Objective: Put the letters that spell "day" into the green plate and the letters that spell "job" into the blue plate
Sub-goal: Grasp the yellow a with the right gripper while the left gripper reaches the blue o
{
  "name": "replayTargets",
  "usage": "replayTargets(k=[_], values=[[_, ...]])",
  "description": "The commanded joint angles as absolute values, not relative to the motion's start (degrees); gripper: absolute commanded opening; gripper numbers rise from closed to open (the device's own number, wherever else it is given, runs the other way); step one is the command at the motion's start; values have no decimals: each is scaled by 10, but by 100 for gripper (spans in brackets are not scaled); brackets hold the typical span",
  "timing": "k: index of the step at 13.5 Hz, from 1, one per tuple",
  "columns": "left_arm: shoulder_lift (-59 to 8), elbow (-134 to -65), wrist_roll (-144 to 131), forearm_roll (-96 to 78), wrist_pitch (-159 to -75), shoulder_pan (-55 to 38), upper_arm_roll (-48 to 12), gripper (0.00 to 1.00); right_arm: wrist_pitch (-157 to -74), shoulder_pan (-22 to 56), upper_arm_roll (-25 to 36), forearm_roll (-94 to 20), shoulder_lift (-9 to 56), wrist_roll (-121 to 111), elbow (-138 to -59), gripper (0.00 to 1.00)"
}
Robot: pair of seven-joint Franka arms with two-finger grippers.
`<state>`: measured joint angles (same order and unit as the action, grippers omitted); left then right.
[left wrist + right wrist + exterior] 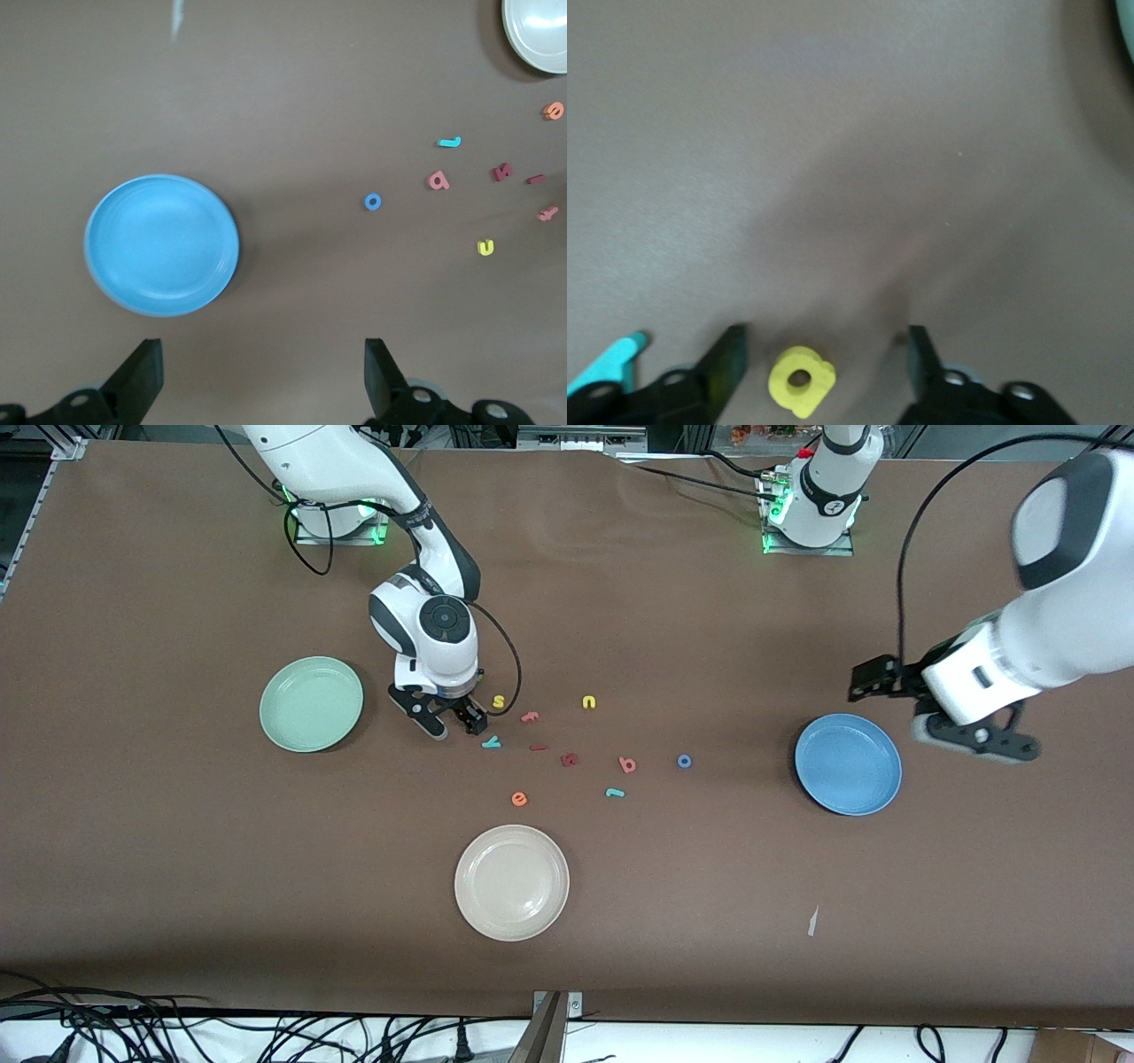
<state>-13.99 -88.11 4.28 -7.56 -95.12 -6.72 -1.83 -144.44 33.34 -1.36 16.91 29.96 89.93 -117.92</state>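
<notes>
My right gripper (454,724) is down at the table, open, its fingers on either side of the yellow "a" (802,381) with a gap on each side. The teal "y" (491,741) lies just beside it. The green plate (311,703) sits toward the right arm's end. The pinkish-red "b" (627,763), blue "o" (684,761) and teal "j" (615,792) lie mid-table. My left gripper (974,740) waits open and empty in the air beside the blue plate (848,763).
A cream-white plate (511,881) lies nearer the front camera. Around the letters are a yellow "s" (499,701), yellow "u" (589,702), pink "f" (530,716), two dark red letters (570,759) and an orange "e" (519,799).
</notes>
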Motion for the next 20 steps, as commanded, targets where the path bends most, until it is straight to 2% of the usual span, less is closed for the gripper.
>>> replayTargets(k=[1, 5, 11, 14, 16, 18, 19, 20], values=[[-182, -889, 45, -80, -990, -104, -13, 100, -1443, 330, -21, 176, 306, 908, -1172, 44], [-273, -893, 47, -81, -1028, -155, 9, 100, -1447, 334, -22, 152, 306, 905, -1172, 45], [-322, -896, 9, -87, -1114, -205, 18, 99, -1447, 334, -32, 151, 306, 902, -1173, 46], [-322, -987, -20, -87, -1275, -223, 17, 99, -1447, 335, -34, 151, 306, 902, -1175, 46], [-322, -1029, -24, -93, -1343, -235, 17, 99, -1448, 333, -33, 151, 306, 897, -1176, 45], [-324, -1045, -42, -122, -1377, -248, 17, 99, -1447, 331, -33, 151, 306, 895, -1176, 22], [-325, -1059, -42, -122, -1402, -251, 17, 99, -1445, 332, -33, 151, 305, 890, -1176, 16], [-325, -1076, -42, -123, -1424, -256, 16, 99, -1444, 332, -33, 151, 302, 889, -1175, 16]])
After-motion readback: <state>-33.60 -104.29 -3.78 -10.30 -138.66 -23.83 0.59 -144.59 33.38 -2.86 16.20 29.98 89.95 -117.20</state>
